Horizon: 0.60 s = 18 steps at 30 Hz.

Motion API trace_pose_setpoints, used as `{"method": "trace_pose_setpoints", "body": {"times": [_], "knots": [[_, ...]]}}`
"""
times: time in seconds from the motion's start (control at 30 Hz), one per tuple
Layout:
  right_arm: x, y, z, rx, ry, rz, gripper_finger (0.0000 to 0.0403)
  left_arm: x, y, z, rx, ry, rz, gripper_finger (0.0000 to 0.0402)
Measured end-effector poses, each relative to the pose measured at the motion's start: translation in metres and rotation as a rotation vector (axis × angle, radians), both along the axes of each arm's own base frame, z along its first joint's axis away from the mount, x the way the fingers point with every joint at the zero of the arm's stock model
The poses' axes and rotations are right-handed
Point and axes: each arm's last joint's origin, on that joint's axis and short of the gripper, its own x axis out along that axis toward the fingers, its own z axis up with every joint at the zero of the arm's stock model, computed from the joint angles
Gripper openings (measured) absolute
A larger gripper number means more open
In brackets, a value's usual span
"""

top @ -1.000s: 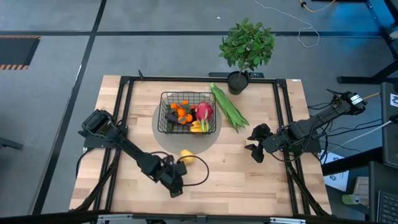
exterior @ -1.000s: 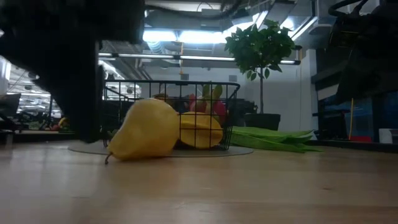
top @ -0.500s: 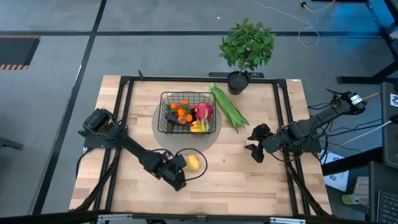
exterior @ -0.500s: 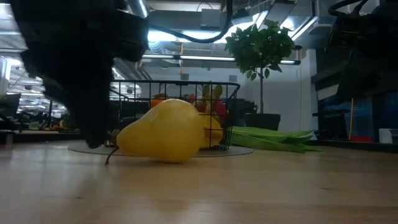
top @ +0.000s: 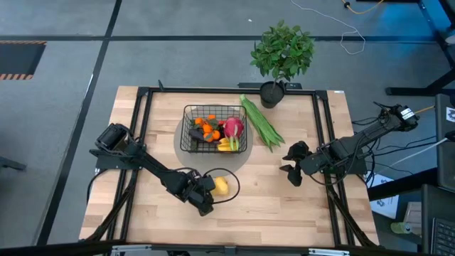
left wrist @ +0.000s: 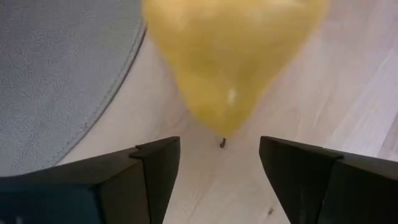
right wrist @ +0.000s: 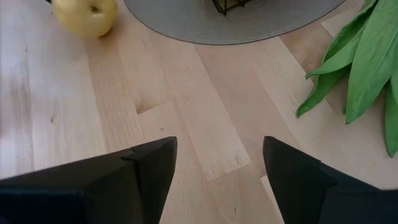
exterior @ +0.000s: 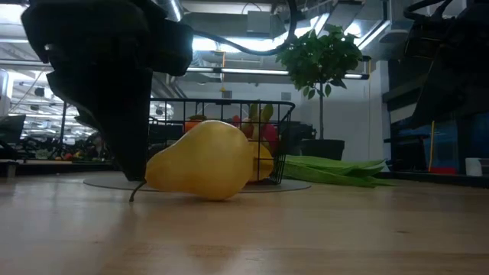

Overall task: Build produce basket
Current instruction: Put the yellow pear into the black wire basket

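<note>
A yellow pear (top: 222, 185) lies on its side on the bare wood, just near of the grey round mat (top: 244, 161). My left gripper (top: 207, 192) is open and low at the pear's left. In the left wrist view the pear's narrow stem end (left wrist: 222, 127) points at the gap between my left gripper's (left wrist: 219, 165) fingers, apart from both. The black wire basket (top: 213, 128) stands on the mat, holding orange, pink, purple and yellow produce. Long green pods (top: 260, 122) lie on the table to its right. My right gripper (top: 291, 165) is open and empty at the table's right.
A potted leafy plant (top: 281, 55) stands at the far edge, behind the pods. A black cable loops in the air above the table by the pear (top: 237, 186). Bare wood lies between the pear and my right gripper (right wrist: 219, 168).
My left gripper has gone toward the table's far edge and a little right, up to the pear. The pear has rolled a little toward the near edge and now lies on its side with its stem end toward the gripper.
</note>
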Motion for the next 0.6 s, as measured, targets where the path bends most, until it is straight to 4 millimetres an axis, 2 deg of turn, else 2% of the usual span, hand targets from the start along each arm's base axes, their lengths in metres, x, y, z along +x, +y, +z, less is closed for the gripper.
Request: {"method": "trace_pose_setpoints", "body": {"times": [0.13,0.33,0.6], "knots": [[0.0,0.0,0.0,0.001,0.0,0.0,0.0227,0.0,0.001,-0.001,0.01,0.0,0.007,0.0212],[0.0,0.0,0.0,0.001,0.0,-0.001,0.0227,0.003,0.008,-0.017,0.036,0.064,0.044,0.021],[0.0,0.0,0.0,0.006,-0.007,-0.002,0.0227,0.002,0.012,-0.018,0.007,0.078,0.152,0.0209]]}}
